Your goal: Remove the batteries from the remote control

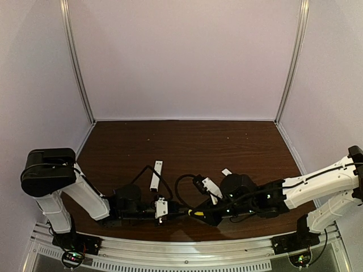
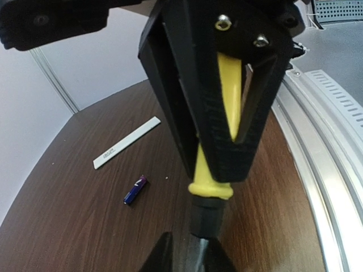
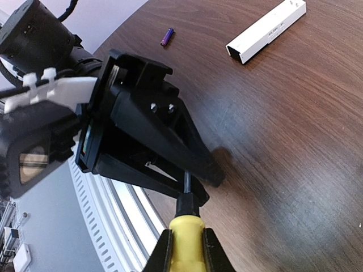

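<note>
- Your right claw (image 3: 186,237) is clamped on the yellow handle of the screwdriver (image 2: 226,102). Both wrist views show that grip plainly.
- Your left claw (image 3: 203,187) sits tip to tip with it, jaws narrow around the bare metal shaft. You can't tell whether they pinch it or just flank it.
- The screwdriver bridges both claws, low over the table (image 3: 283,141), close to the rail (image 2: 329,147).
- The remote (image 3: 266,31) lies flat on the table, well apart from both claws, with nothing touching it.
- Direction: in the right wrist view it lies past the left claw, up and to the right. The top view puts it on the far side of the left claw, so your left arm is nearer.
- Long axis: it runs roughly away from the rail, slightly tilted. The open dark end is the end nearer the claws.
- One purple-blue battery (image 3: 167,37) lies loose on the table near the remote, not touching it, to its left in the right wrist view. It is already out.
- The second battery lies loose on the table, near a white strip.
- Remote's recess: too dim to see inside, so you can't say whether a cell sits in it.
- Judgement: the coming move turns on getting the screwdriver tip out to that open end, lined up along the remote's length.
</note>
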`<state>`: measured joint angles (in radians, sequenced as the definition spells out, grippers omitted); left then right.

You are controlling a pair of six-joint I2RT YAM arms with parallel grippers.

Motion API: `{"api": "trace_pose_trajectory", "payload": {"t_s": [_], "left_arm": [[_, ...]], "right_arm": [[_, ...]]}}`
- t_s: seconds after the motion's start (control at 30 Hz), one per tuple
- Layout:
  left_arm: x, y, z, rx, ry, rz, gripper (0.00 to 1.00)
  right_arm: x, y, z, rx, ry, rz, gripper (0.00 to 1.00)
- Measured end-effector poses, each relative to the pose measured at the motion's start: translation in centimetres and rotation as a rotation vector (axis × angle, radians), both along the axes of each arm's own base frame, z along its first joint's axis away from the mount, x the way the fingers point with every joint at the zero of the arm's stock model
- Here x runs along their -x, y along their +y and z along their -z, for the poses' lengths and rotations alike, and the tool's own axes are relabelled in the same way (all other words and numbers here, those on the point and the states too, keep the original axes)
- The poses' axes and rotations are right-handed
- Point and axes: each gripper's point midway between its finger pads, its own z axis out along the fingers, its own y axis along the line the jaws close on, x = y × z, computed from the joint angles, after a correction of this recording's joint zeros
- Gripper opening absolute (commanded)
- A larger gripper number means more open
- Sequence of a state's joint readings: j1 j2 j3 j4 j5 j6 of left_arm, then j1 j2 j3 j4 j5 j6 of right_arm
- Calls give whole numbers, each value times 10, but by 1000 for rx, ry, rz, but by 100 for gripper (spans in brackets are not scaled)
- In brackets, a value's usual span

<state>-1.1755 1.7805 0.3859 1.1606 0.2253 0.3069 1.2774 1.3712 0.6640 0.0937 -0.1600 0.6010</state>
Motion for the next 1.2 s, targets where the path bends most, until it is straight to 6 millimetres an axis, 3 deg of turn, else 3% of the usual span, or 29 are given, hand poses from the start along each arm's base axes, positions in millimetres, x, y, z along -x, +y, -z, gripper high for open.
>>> {"api": "trace_pose_trajectory", "payload": {"t_s": [0.07, 0.27, 0.4, 0.5, 0.63, 0.7, 0.83, 1.03, 1.2], "left_arm": [[2, 0, 3, -12, 3, 9, 0], [8, -1, 8, -32, 3, 38, 0], [7, -1, 8, -31, 2, 35, 0], [4, -2, 6, -27, 9, 12, 0], [-5, -4, 2, -13, 22, -39, 0], [-10, -6, 0, -4, 35, -65, 0], [-20, -15, -4, 19, 74, -110, 0], [-38, -29, -3, 45, 148, -196, 0], [-58, -35, 3, 26, 199, -296, 0]], "right_arm": [[-1, 1, -1, -5, -5, 3, 1], [1, 0, 0, 0, -2, -1, 5], [-2, 0, 0, 3, -9, 10, 35], [-9, -5, -1, 17, -35, 56, 52], [-22, -15, -7, 29, -72, 141, 86], [-28, -21, -15, 20, -88, 186, 99], [-45, -40, -31, 25, -146, 300, 100], [-69, -87, -47, 70, -227, 524, 100], [-77, -119, -63, 43, -251, 656, 100]]}}
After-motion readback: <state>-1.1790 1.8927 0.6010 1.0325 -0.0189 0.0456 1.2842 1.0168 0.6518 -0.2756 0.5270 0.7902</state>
